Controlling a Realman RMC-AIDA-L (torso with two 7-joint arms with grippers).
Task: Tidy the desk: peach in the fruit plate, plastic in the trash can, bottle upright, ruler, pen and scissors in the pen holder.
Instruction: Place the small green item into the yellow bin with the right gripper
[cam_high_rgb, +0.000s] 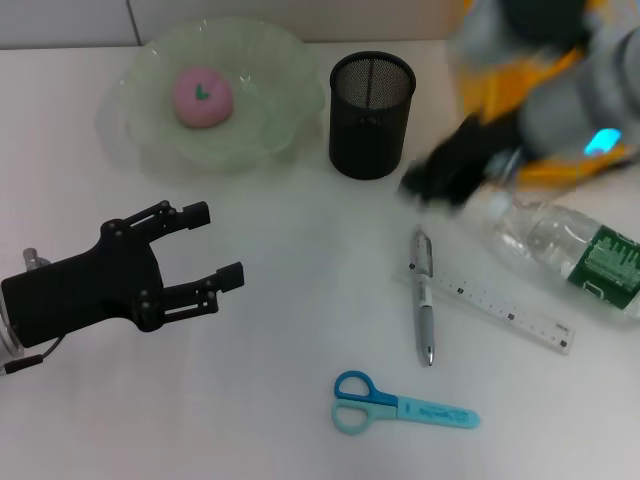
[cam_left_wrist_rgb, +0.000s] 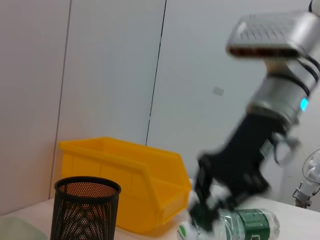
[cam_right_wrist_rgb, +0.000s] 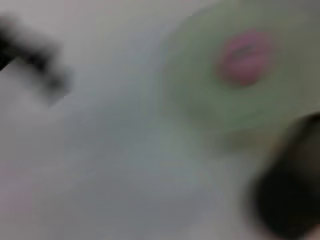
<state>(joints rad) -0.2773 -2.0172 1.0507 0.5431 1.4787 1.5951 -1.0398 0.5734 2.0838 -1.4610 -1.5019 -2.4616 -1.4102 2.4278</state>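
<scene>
The pink peach (cam_high_rgb: 203, 96) lies in the green fruit plate (cam_high_rgb: 270, 70). The black mesh pen holder (cam_high_rgb: 371, 115) stands upright beside the plate. A clear bottle (cam_high_rgb: 570, 245) with a green label lies on its side at the right. The pen (cam_high_rgb: 424, 298), the clear ruler (cam_high_rgb: 497, 303) and the blue scissors (cam_high_rgb: 400, 405) lie flat in front. My left gripper (cam_high_rgb: 218, 243) hovers open and empty at the left. My right gripper (cam_high_rgb: 430, 185) is motion-blurred, close to the bottle's neck end (cam_left_wrist_rgb: 200, 220). Plastic is in view.
A yellow bin (cam_left_wrist_rgb: 125, 175) stands to the right of the pen holder (cam_left_wrist_rgb: 86, 207), partly hidden by my right arm (cam_high_rgb: 560, 90) in the head view. The right wrist view shows the peach (cam_right_wrist_rgb: 245, 57) and the plate (cam_right_wrist_rgb: 200, 100) as a blur.
</scene>
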